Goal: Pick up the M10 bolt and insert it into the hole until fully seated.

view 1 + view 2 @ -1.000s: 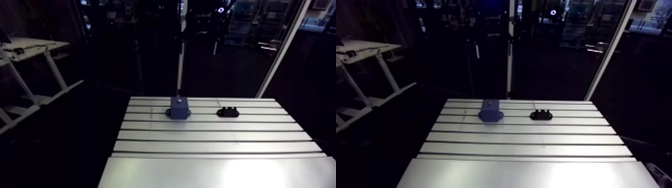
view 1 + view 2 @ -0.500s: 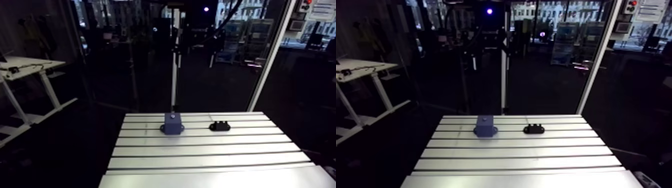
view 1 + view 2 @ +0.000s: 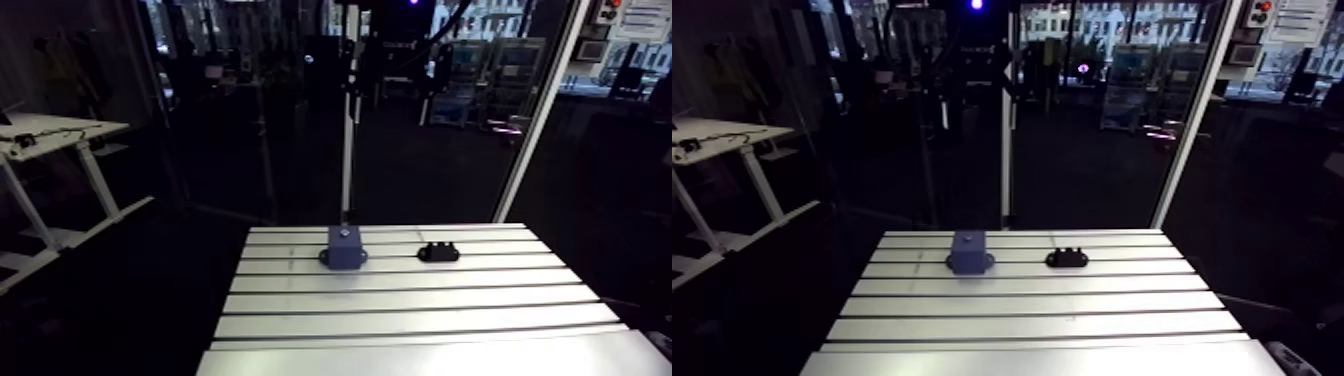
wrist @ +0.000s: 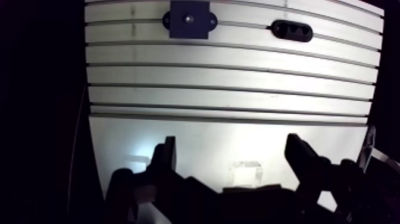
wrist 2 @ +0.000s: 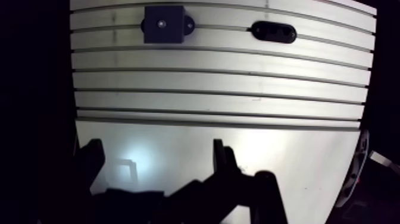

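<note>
Well apart from the blue block [image 4: 189,19] and black holder [image 4: 291,30] at the table's [image 4: 238,77] far edge, the gripper [image 4: 231,143] hangs over the smooth near plate, fingers [image 4: 166,158] spread wide, empty; the bolt's head shows in the top of the blue block.

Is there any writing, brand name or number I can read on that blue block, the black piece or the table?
No readable text anywhere on them.
The blue block, the black piece, the table and the gripper show no lettering, number or sign.
</note>
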`<action>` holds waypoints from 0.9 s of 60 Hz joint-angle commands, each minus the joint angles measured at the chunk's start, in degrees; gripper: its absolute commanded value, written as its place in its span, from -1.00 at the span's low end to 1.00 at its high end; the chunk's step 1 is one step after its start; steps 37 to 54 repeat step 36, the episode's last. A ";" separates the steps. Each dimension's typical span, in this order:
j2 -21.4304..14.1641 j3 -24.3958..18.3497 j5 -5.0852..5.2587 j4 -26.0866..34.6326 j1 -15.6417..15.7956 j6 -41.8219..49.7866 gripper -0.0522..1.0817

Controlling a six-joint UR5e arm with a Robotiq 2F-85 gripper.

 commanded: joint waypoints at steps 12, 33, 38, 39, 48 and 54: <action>-0.04 -0.01 -0.03 0.01 -0.01 -0.03 -0.89; 0.31 0.19 0.40 -0.16 -0.01 0.05 -0.89; 0.39 0.10 0.41 -0.16 0.07 0.05 -0.89; 0.39 0.10 0.41 -0.16 0.07 0.05 -0.89; 0.39 0.10 0.41 -0.16 0.07 0.05 -0.89; 0.39 0.10 0.41 -0.16 0.07 0.05 -0.89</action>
